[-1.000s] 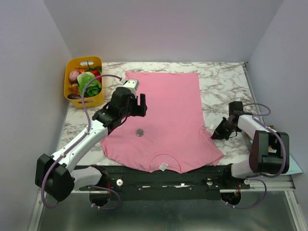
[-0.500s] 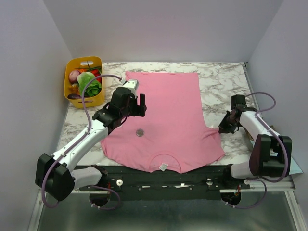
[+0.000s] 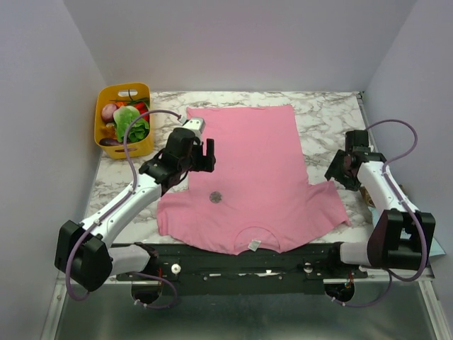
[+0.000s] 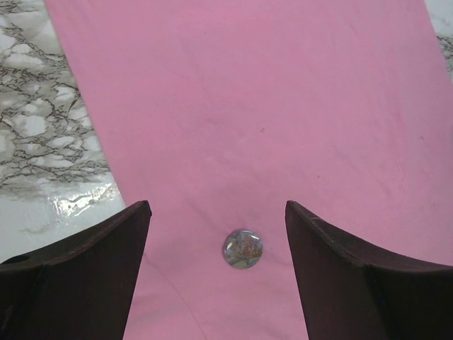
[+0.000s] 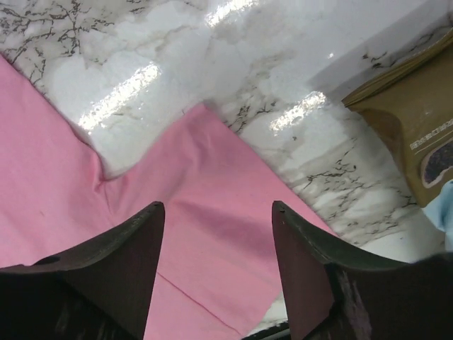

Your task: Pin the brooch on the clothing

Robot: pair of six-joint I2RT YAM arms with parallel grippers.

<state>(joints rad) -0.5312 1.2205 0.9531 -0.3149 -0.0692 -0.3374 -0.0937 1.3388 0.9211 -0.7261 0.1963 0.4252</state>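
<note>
The shirt (image 3: 255, 156) is plain pink, its label (image 3: 253, 245) white. The brooch (image 4: 243, 248) is mottled grey-brown. The surface (image 3: 325, 117) is white marble veined in grey-black. The basket (image 3: 113, 91) is yellow, the packet (image 5: 417, 127) brown.

The pink T-shirt (image 3: 248, 156) lies flat over the middle of the marble table (image 3: 325, 113), so a gripper can pass above it freely. Only the brooch (image 4: 243, 248) rises from it, a low disc with bare cloth all round, just ahead of the left gripper (image 4: 217, 212), whose jaws stand spread. A yellow basket (image 3: 124, 120) blocks the far left corner, with a strip of marble between it and the shirt. Right of the sleeve, beside the right gripper (image 5: 217, 209), lies a brown packet (image 5: 407, 134). 3 walls (image 3: 233, 42) enclose the table.
</note>
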